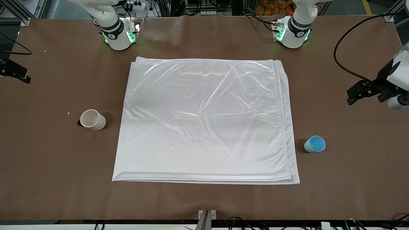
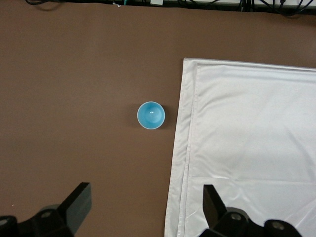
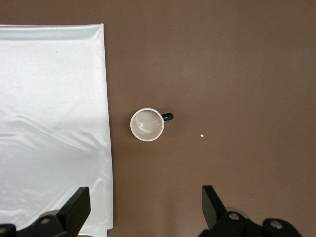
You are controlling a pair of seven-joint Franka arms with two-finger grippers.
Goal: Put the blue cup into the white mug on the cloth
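Note:
The shiny white cloth (image 1: 204,121) lies flat in the middle of the brown table. The blue cup (image 1: 314,143) stands upright on bare table beside the cloth's edge, toward the left arm's end. My left gripper (image 2: 146,207) hangs open and empty high over that edge, with the blue cup (image 2: 150,115) below it. The white mug (image 1: 93,119) stands upright on bare table toward the right arm's end, its black handle turned away from the cloth. High over the table there, with the white mug (image 3: 147,124) below it, my right gripper (image 3: 145,207) is open and empty.
Both arm bases (image 1: 118,32) (image 1: 292,32) stand along the table's edge farthest from the front camera. A small white crumb (image 1: 68,112) lies near the mug. A metal bracket (image 1: 206,217) and cables sit at the table edge nearest the front camera.

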